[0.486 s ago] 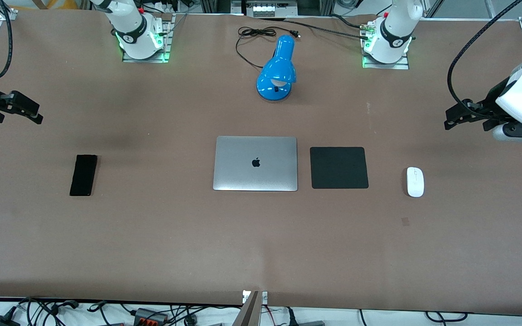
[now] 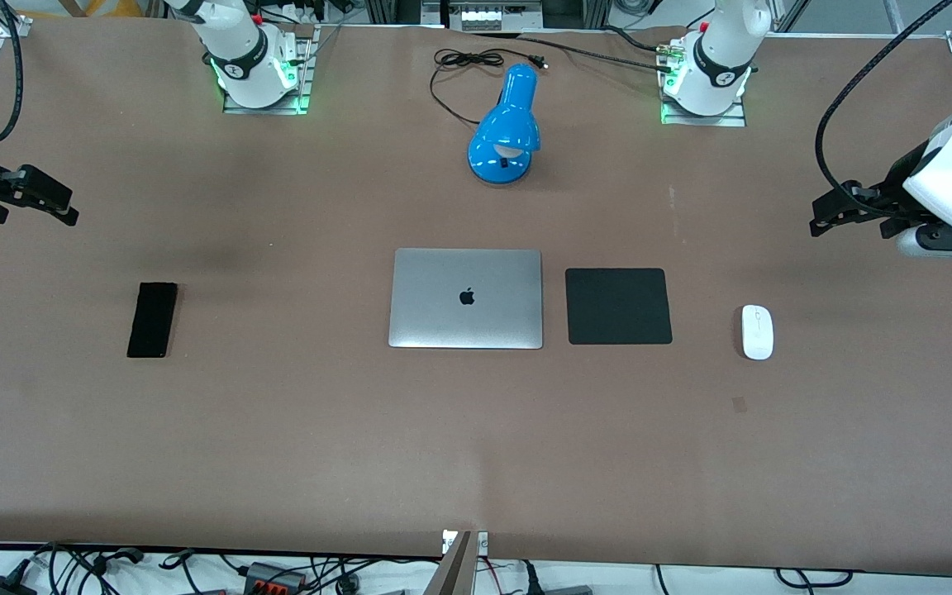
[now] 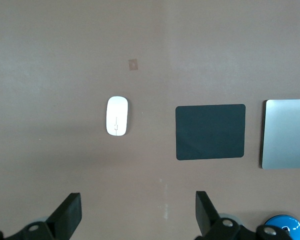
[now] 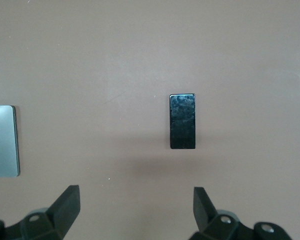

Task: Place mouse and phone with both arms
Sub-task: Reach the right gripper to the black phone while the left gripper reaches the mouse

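- The brown table holds everything.
- A closed silver laptop lies mid-table, between the phone and the pad.
- A square black pad lies just beside the laptop, between it and the mouse.
- A blue lamp stands farther from the front camera than the laptop.
- The left gripper hangs released over bare table at the left arm's end.
- The right gripper hangs released at the right arm's end.
- The phone lies flat, well apart from the laptop.
- The mouse rests near the pad.

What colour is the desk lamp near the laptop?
Bright blue; the lamp shows best in the front view.
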